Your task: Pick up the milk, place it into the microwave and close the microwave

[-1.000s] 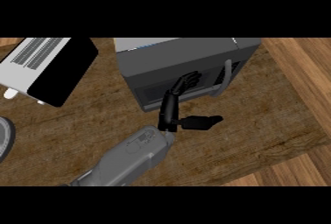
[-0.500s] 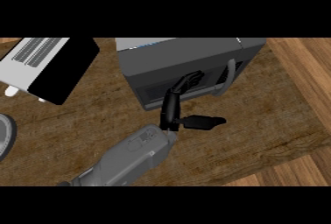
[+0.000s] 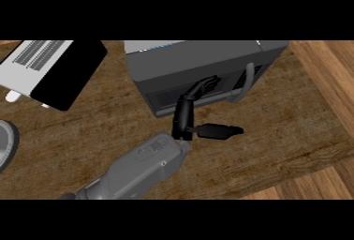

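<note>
head view: microwave [image 3: 207, 61] closed, hand [image 3: 185, 112] touching.

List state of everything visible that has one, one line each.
Microwave: door shut, handle at its right side.
Hand: open, fingers straight, tips on the microwave door, thumb sticking out to the right; which hand it is cannot be told.
Milk: not visible.
Toaster: upper left on the counter, tilted in view, nothing visible in it.
Plate: at the left edge, mostly cut off.
</note>
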{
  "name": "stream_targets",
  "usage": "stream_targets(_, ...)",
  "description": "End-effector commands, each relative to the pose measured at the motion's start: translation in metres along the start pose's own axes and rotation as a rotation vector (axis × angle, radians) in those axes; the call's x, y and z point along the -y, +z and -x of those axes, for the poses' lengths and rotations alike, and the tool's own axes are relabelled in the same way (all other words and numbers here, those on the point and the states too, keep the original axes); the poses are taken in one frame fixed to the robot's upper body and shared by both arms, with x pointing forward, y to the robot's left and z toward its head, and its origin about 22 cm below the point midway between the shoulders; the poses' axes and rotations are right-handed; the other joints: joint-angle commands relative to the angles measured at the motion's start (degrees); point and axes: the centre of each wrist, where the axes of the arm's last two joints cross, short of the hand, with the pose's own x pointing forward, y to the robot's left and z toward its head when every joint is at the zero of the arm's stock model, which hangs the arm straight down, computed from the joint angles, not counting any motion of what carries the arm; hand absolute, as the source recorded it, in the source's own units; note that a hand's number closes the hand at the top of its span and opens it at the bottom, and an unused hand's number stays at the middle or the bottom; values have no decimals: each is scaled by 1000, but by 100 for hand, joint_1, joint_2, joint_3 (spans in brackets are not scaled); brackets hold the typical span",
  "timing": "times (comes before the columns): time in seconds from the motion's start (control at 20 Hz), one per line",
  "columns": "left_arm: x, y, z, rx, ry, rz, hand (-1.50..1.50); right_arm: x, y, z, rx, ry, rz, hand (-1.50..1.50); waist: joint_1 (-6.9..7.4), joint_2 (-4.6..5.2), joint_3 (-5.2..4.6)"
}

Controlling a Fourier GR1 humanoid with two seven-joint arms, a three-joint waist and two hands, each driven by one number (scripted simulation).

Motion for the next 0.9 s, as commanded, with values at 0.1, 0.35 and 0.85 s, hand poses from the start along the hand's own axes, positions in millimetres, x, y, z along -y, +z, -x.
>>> stream_targets(0.1, -6, -26, -7, -1, -12, -86, -150, -20, 9, 25, -15, -252, 32, -150, 42, 73, -7)
stream_targets(0.35, -5, -28, -10, 17, -5, -87, -150, -18, 11, 32, -34, -315, 34, -150, -21, 70, -12)
stream_targets(0.85, -5, -30, -8, 30, 1, -96, -150, 3, 8, 35, -57, -372, 50, -150, -12, 59, -2)
